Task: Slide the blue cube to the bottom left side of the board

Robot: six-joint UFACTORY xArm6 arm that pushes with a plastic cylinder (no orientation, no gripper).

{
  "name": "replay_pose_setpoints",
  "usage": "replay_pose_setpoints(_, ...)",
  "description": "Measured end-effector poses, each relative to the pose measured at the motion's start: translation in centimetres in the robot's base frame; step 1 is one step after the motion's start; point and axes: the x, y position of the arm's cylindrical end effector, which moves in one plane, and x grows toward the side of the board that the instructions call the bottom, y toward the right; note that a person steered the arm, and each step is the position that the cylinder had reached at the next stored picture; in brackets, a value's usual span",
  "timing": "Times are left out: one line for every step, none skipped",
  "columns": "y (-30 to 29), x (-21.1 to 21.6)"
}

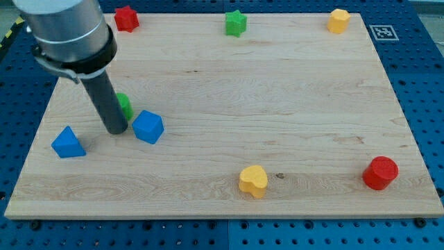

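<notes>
My tip (116, 130): bare rod end, no fingers to open or close; just left of blue cube (148, 127), near board's (277, 104) left edge. Green block (124, 105) partly hidden behind rod. Blue triangular block (68, 142): lower left. Yellow heart-like block (254, 181): bottom edge. Red cylinder (380, 173): bottom right corner. Top edge: red block (126, 19), green star (236, 23), yellow block (338, 21).

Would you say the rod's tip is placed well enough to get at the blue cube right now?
Probably yes: my tip sits just to the view's left of the blue cube, with nothing between them. The green block lies behind the rod, out of the way.
</notes>
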Motion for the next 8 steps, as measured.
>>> replay_pose_setpoints(0.0,-1.8)
replay_pose_setpoints(0.0,-3.9)
replay_pose_setpoints(1.4,-4.6)
replay_pose_setpoints(5.0,-3.5)
replay_pose_setpoints(5.4,-1.4)
replay_pose_setpoints(4.8,0.2)
replay_pose_setpoints(4.7,1.4)
replay_pose_setpoints(6.9,2.5)
